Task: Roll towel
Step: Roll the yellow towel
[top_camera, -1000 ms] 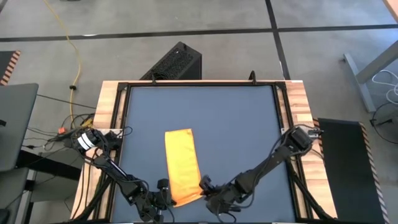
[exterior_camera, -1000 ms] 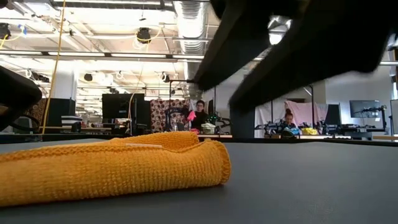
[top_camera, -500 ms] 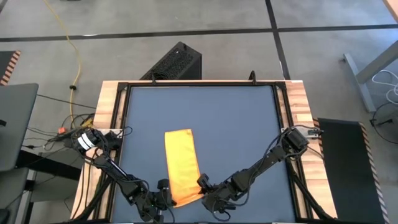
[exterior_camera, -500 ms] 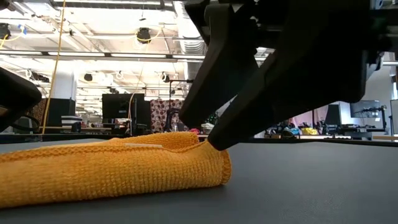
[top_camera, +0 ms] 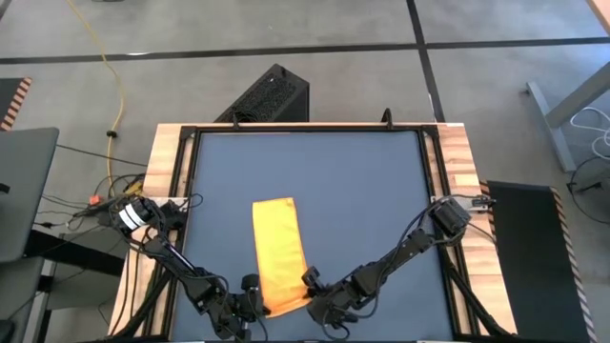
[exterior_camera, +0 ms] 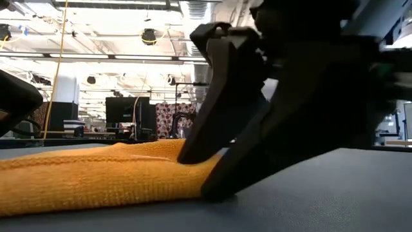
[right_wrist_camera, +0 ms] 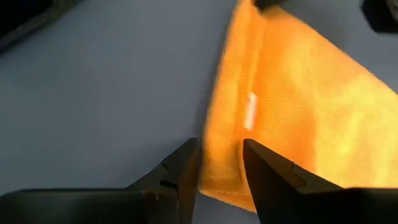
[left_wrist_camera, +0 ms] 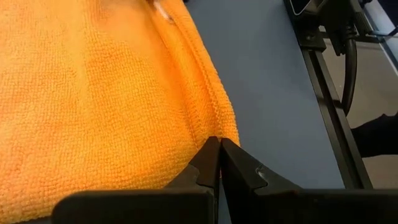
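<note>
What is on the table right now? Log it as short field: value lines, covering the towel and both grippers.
towel: yellow-orange towel, folded to a narrow strip, flat on the dark table
towel end nearest the arms: both grippers at it, one on each corner
left gripper: shut, tips at the towel's edge; whether it pinches cloth cannot be told
right gripper: fingers apart, straddling the towel's folded edge
rolling: just begun, near end turned over in a narrow first fold

Grey concrete floor (top_camera: 286, 33) with a yellow cable (top_camera: 116, 81) — ceiling ducts (exterior_camera: 196, 19) overhead.
</note>
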Controlling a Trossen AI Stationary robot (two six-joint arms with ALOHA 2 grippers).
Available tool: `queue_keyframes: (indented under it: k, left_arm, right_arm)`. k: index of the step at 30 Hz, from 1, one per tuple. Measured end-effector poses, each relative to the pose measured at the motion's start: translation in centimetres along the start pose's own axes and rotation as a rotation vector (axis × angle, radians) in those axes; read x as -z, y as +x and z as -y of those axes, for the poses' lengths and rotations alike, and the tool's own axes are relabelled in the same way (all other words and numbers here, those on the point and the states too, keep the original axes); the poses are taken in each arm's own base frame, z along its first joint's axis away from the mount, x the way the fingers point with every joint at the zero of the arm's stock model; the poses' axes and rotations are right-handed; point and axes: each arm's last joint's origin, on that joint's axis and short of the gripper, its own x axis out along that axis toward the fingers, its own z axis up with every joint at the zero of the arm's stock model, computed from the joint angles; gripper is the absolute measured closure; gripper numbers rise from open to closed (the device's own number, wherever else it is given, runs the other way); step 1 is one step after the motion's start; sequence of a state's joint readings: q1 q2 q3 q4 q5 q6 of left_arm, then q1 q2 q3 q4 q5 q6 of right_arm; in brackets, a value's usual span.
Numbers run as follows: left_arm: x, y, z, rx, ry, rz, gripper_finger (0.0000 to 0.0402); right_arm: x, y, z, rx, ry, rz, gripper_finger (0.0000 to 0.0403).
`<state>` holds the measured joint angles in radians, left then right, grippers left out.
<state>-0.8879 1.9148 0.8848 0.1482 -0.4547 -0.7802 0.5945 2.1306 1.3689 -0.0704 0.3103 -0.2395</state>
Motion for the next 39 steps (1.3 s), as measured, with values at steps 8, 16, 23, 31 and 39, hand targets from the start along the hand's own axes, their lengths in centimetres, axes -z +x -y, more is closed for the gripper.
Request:
queue_keyframes:
  k: [8, 16, 23, 31, 39]
  left_arm:
    - [0.0, 0.0, 0.0, 0.001, 0.010, 0.000, 0.0401]
    - [-0.1, -0.4, 0.1, -0.015, 0.097, 0.023, 0.0401]
    - [-0.3, -0.5, 0.2, -0.013, 0.092, 0.039, 0.0401]
    - [-0.5, -0.7, 0.5, 0.012, 0.076, 0.053, 0.0401]
    - [-2.5, -5.3, 1.0, -0.072, 0.156, 0.179, 0.0401]
  right_arm:
    - [0.4, 0.5, 0.0, -0.029, 0.164, -0.016, 0.0306]
    - [0.4, 0.4, -0.1, -0.128, 0.357, -0.021, 0.0383]
    - [0.6, 0.8, 1.1, -0.371, 0.578, -0.033, 0.0384]
    - [1.3, 1.4, 3.1, -0.624, 0.818, -0.086, 0.0384]
    - [1.3, 1.5, 3.9, -0.652, 0.895, -0.082, 0.0381]
